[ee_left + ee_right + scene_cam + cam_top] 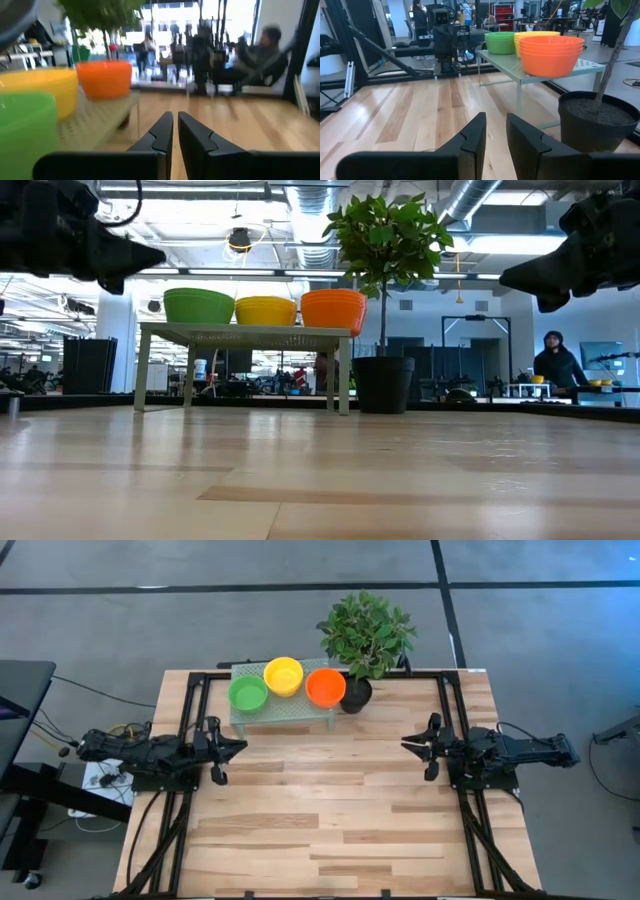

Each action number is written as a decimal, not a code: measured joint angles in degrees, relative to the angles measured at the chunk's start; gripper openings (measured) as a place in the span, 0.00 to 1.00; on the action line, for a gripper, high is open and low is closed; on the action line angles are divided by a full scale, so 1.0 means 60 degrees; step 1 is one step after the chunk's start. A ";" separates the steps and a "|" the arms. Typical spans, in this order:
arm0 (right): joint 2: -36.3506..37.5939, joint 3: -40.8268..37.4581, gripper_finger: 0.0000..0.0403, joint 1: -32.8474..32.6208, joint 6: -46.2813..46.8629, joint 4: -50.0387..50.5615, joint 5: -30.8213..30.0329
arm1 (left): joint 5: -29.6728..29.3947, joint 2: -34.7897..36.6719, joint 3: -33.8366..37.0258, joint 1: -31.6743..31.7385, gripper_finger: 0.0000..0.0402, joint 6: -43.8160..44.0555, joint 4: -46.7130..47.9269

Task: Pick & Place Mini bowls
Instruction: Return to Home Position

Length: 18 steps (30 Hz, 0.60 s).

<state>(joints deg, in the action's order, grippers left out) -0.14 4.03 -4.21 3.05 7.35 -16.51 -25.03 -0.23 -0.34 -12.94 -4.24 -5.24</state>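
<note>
The mini bowls stand in three stacks on a small pale perforated stand [290, 712] at the table's far side: green [248, 693], yellow [283, 675] and orange [325, 687]. Each stack rests by its base on the stand's top. My left gripper [242, 746] hangs level near the table's left edge, pointing right. Its fingers are almost together, with nothing between them [175, 120]. My right gripper [405, 744] hangs level near the right edge, pointing left. A narrow gap with nothing in it shows between its fingers [496, 122]. Both are well short of the bowls.
A leafy plant [366, 632] in a black pot [355, 697] stands on the table right beside the orange stack, at the stand's right end. Bare wooden table [320, 810] lies between the arms and toward the near edge. A person [556, 365] shows in the room behind.
</note>
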 joint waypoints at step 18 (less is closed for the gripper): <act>0.0000 0.0000 0.18 -0.0004 0.0000 -0.0007 -0.0004 | 0.0221 -0.0967 -0.0004 0.0031 0.07 0.0031 0.0179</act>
<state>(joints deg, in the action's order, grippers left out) -0.14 4.03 -4.23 3.05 7.31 -16.53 -23.70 -6.03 -0.36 -12.75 -4.05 -4.16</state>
